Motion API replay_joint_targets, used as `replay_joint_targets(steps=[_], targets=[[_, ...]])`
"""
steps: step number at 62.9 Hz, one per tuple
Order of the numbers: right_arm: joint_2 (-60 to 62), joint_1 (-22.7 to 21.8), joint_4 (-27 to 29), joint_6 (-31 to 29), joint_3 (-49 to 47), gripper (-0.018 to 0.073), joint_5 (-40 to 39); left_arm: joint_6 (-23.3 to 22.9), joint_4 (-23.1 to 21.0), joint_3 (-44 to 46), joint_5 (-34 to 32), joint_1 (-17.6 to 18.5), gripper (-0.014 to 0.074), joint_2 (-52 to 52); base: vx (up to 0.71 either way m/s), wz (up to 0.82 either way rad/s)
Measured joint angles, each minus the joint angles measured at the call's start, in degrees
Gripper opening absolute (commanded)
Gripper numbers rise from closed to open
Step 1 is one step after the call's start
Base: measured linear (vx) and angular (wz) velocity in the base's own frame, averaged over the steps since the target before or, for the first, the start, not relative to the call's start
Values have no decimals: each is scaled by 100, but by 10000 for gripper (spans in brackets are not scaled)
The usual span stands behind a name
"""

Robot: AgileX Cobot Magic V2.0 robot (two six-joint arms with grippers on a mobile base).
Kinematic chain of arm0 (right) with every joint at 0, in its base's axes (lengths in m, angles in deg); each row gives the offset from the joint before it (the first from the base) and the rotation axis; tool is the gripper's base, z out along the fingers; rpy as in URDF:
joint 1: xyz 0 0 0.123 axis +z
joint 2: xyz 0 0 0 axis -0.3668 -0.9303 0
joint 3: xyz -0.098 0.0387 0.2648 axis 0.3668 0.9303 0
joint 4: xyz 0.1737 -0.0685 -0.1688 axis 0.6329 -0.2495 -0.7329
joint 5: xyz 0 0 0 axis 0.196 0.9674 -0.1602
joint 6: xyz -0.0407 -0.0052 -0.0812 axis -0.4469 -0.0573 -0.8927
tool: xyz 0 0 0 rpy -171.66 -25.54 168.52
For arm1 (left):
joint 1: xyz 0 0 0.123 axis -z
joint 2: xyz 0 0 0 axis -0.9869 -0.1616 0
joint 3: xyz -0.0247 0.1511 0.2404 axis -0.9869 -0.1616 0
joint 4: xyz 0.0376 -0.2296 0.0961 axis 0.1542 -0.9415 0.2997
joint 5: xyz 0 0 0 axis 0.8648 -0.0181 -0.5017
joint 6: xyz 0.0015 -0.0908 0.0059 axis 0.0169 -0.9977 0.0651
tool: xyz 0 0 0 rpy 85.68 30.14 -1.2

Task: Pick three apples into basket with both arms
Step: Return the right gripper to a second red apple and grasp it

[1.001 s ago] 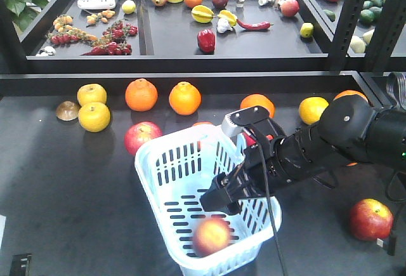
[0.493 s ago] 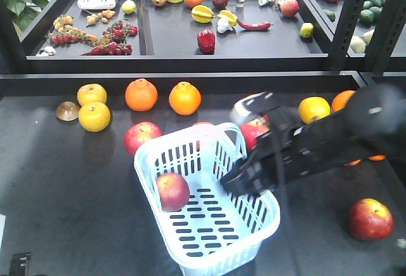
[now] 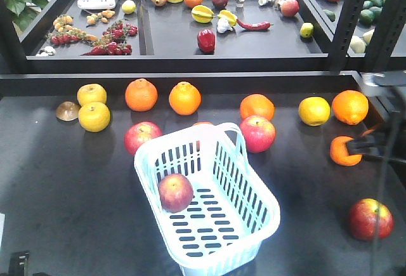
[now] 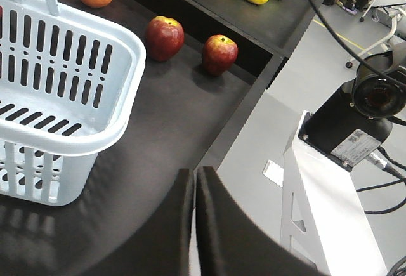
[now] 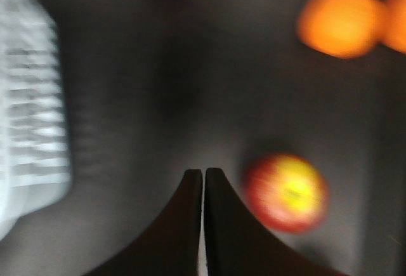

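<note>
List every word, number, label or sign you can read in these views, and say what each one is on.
No text can be read in any view.
The white sticker on the black box beside the table has printed lines and a code-like patch, but they are too small to read.
The right wrist view is motion-blurred and shows no lettering.

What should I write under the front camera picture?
One red apple sits inside the pale basket, with oranges lined up on the table behind.
</note>
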Motion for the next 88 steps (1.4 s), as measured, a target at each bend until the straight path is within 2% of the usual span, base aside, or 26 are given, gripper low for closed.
replay_joint_targets(steps=[7, 13, 18, 24, 27, 37, 47, 65, 88], targets=[[-178, -389, -152, 36, 0, 151, 17, 0, 0, 0, 0, 0, -7, 0, 0, 0], [-412, -586, -173, 31, 0, 322, 76, 0, 0, 0, 0, 0, -7, 0, 0, 0], [-676, -656, -206, 19, -39, 506, 119, 0, 0, 0, 0, 0, -7, 0, 0, 0], [-1083, -670, -375, 125, -216, 670, 230, 0, 0, 0, 0, 0, -7, 0, 0, 0], [-1339, -677, -493, 224, -407, 724, 377, 0, 0, 0, 0, 0, -7, 0, 0, 0], [-2114, -677, -951, 692, -1076, 720, 1086, 0, -6, 0, 0, 0, -7, 0, 0, 0], [-2631, -677, -1005, 840, -1438, 689, 1612, 0, -6, 0, 0, 0, -7, 0, 0, 0], [-2898, -677, -610, 831, -1494, 624, 1519, 0, -15, 0, 0, 0, -7, 0, 0, 0], [-3537, -677, -595, 831, -1494, 599, 1242, 0, -17, 0, 0, 0, -6, 0, 0, 0]])
